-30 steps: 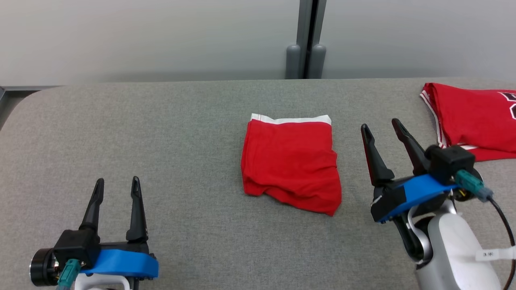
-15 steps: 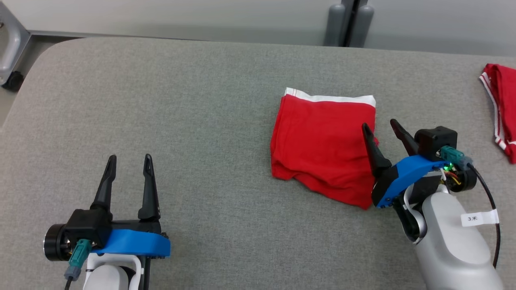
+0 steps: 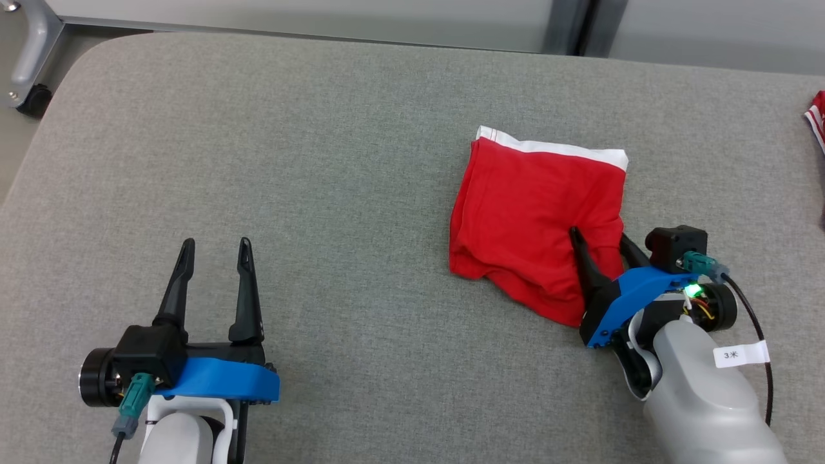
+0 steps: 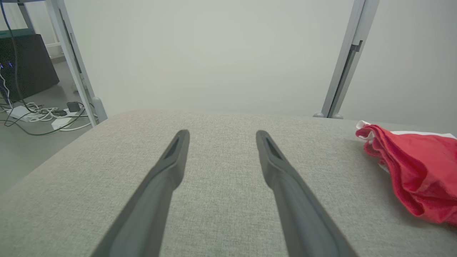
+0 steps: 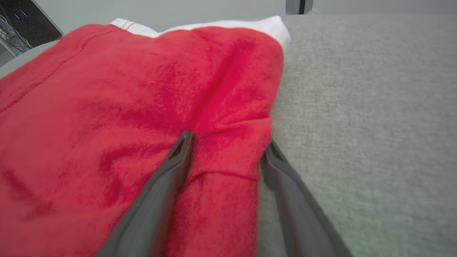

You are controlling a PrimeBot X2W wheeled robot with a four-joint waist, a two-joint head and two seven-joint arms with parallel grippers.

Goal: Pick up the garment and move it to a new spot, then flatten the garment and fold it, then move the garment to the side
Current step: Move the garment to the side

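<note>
Straddling the right-hand edge of the folded red cloth garment (image 3: 535,212), your right gripper (image 3: 599,240) has its jaws spread and not yet pinched. In the right wrist view one dark finger (image 5: 167,171) lies over the cloth. The other sits on the grey fabric-covered table (image 3: 322,161) just beside the hem, with a raised fold between them. That placement looks chosen so that a squeeze would catch several layers at once and carry the bundle without it opening. Whether the outer finger is slipped under the edge or merely against it is hard to say from this angle.

Your left gripper (image 3: 216,245) hovers over bare table at the near left, jaws released and holding nothing. It is well apart from the garment, probably so it cannot snag the cloth.

The garment lies right of centre on the table as a roughly squared packet. It has a white waistband (image 3: 554,147) along its far edge, soft creases on top and a rumpled, uneven near edge. A second red garment (image 3: 817,119) peeks in at the far right.
</note>
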